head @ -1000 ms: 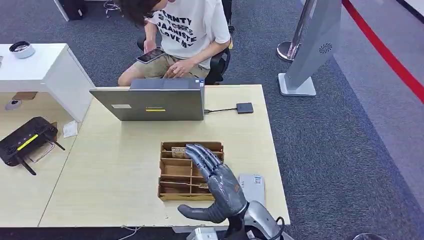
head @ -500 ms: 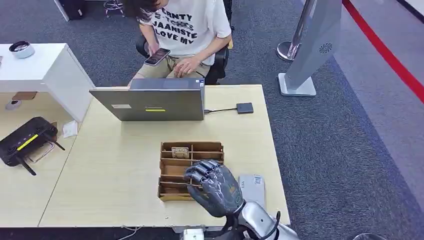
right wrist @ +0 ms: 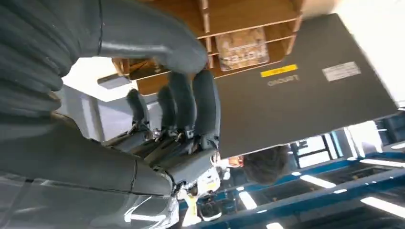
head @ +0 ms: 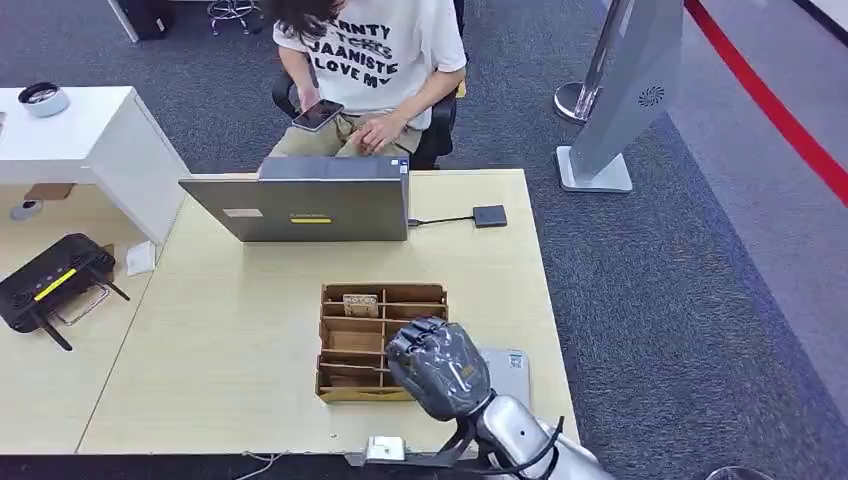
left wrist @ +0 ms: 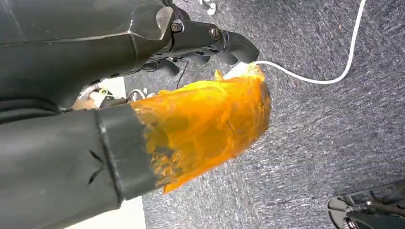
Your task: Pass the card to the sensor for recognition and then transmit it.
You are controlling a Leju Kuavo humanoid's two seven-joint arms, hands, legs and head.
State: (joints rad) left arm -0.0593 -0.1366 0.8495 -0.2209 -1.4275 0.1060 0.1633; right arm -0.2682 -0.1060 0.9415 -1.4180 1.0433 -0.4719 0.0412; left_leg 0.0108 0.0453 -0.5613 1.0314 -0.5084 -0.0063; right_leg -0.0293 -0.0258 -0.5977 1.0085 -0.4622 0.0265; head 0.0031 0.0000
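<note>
- The task looks barely begun: the card sits in the far row of the wooden organizer, not yet lifted.
- The right hand hovers over the organizer's near right corner, fingers half curled; from the right wrist view it seems to hold nothing, though its palm is partly hidden.
- The left hand hangs over the carpet; its fingers are spread.
- Left to do: pick the card, present it to the sensor, likely the grey pad beside the organizer, and pass it on.
- A laptop and a seated person lie beyond; the organizer's dividers crowd the card.
</note>
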